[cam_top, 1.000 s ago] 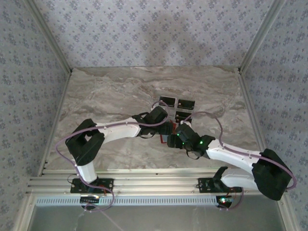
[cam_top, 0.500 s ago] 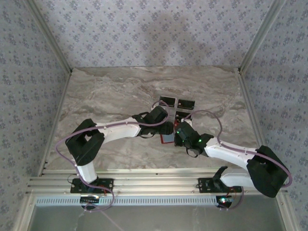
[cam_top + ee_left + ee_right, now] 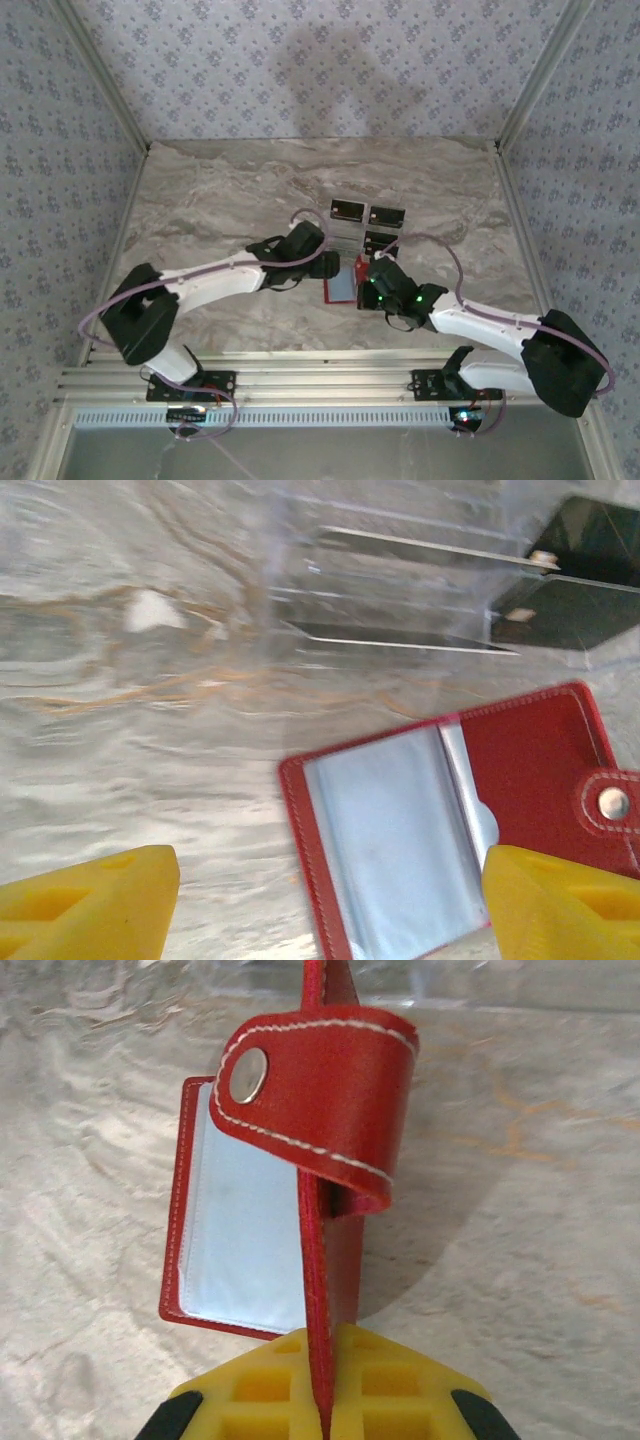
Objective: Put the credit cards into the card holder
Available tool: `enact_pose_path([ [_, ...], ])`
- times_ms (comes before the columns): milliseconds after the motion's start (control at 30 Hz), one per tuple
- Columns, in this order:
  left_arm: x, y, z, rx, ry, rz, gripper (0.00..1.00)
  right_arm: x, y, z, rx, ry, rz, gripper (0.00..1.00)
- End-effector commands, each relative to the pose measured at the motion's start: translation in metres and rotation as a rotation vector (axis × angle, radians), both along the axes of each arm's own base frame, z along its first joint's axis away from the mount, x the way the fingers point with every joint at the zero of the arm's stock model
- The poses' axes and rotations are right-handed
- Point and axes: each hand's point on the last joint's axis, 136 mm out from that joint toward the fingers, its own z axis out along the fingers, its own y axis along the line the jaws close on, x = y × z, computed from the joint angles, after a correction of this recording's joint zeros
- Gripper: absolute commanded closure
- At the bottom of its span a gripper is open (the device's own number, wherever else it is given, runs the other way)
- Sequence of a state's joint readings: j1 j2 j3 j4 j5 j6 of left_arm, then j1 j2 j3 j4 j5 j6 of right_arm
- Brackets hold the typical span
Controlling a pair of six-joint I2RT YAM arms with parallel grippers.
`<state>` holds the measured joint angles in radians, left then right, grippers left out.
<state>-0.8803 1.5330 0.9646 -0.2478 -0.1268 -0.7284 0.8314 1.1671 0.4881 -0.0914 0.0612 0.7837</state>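
Observation:
The card holder (image 3: 330, 1090), a red folding wallet, lies open on the marble with its clear sleeves (image 3: 390, 830) facing up. My right gripper (image 3: 325, 1405) is shut on the edge of its right cover, which stands upright with the snap strap curling over it. In the top view the card holder (image 3: 343, 285) lies between my two grippers, with the right gripper (image 3: 366, 287) at its right side. My left gripper (image 3: 325, 905) hovers open above the sleeves, holding nothing, and it sits left of the wallet in the top view (image 3: 330, 264). Beyond the wallet lie three black credit cards (image 3: 600, 540) and a silvery one (image 3: 410, 635).
The cards lie in a cluster (image 3: 368, 222) just behind the wallet at mid-table. Marble surface (image 3: 220, 200) stretches wide to the left and back. Patterned walls and aluminium posts (image 3: 110, 90) enclose the table on three sides.
My right gripper has shut on the wallet's right cover. My left arm has drawn back to the left, away from the wallet, with its jaws staying open.

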Motion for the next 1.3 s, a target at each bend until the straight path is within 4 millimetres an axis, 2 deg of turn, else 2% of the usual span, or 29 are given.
enact_pose_path([
  [0, -0.003, 0.034, -0.003, 0.036, 0.001, 0.072, 0.2, -0.006, 0.026, 0.011, 0.15, 0.023, 0.013, 1.0],
  [133, -0.01, 0.056, -0.011, 0.047, 0.014, 0.098, 0.2, -0.004, 0.042, 0.013, 0.227, 0.044, 0.0, 1.0],
  [300, -0.019, 0.06, -0.024, 0.044, 0.043, 0.09, 0.19, -0.003, 0.03, -0.006, 0.214, 0.086, -0.084, 1.0],
  [467, -0.022, 0.054, -0.034, 0.012, 0.065, 0.076, 0.19, -0.008, 0.006, -0.029, 0.139, 0.136, -0.175, 1.0],
  [667, -0.02, 0.036, -0.041, -0.037, 0.093, 0.041, 0.2, -0.013, -0.02, -0.049, 0.069, 0.187, -0.271, 1.0],
  [933, -0.014, 0.015, -0.043, -0.094, 0.105, 0.018, 0.22, -0.013, -0.025, -0.052, 0.059, 0.19, -0.284, 1.0],
  [1267, -0.01, 0.013, -0.03, -0.126, 0.056, 0.042, 0.22, -0.012, -0.026, -0.052, 0.057, 0.188, -0.282, 1.0],
])
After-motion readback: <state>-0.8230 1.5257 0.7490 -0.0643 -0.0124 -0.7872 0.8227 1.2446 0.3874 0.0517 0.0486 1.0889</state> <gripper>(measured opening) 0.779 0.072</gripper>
